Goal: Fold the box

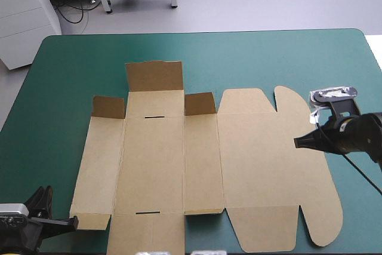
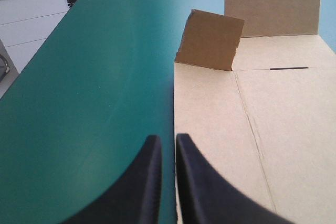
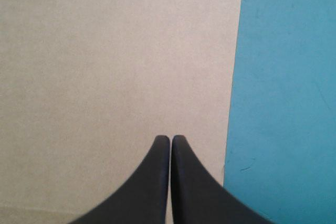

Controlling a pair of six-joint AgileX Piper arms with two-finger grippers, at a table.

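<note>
**Two grippers, one crease to get right**

Mostly flat on the teal-green cover point(image 1: 59, 88), the box point(image 1: 179, 165): spread across the table's middle, with only three short flaps point(image 1: 154, 76) along the far side tipped up. At the near left corner, the left gripper point(image 2: 167, 141): black fingers all but together, the board's left edge running into the slit between them, but not pinched on it. Over the broad lid panel point(image 1: 268, 147) toward the table's right edge, the right gripper point(image 3: 170, 139): fingers pressed together into one point. Resting on the board or just above it: cannot tell.

For the likely step, raising the left side panel point(image 1: 98, 165): pinch the corner, then swing it in an arc about the long score line, not straight up, to stop the sheet sliding. Hold the closed right tip down on the lid as an anchor. Keep the grip shallow, near the edge. Watch for the panel bowing instead of hinging, if held at one corner only. Go slowly until the crease gives.
</note>
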